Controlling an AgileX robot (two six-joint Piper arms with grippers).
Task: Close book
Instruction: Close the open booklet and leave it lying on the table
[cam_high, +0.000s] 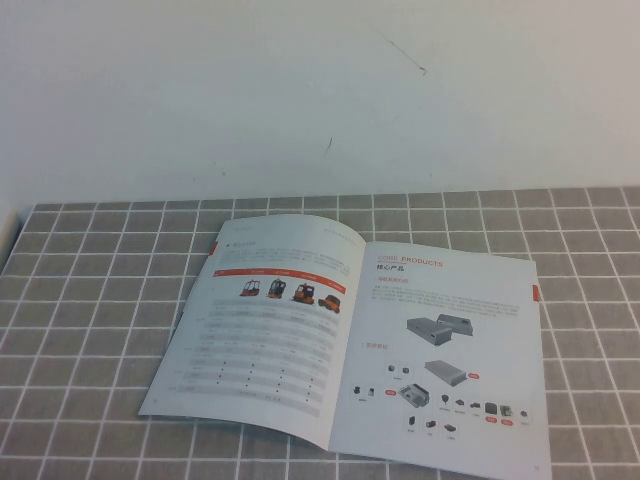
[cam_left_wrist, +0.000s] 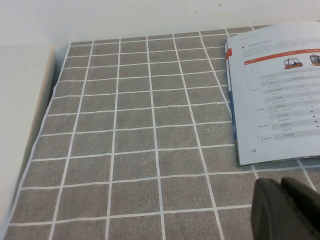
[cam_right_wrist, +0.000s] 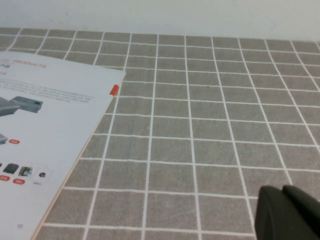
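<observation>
We find the book (cam_high: 350, 340) lying open on the table (cam_high: 90, 300), about midway across it, its spine running front to back; the left page (cam_high: 265, 330) lies on our left, the right page (cam_high: 450, 350) on our right; the wall (cam_high: 300, 90) stands behind the table; the left gripper (cam_left_wrist: 282, 182), fingers together, is just off the book's near left corner; the right gripper (cam_right_wrist: 283, 189), fingers together, is right of the right page, apart from it.

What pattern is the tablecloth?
Grey tablecloth, white grid, best in the left wrist view; left gripper is left of the book, right gripper right of it.
</observation>
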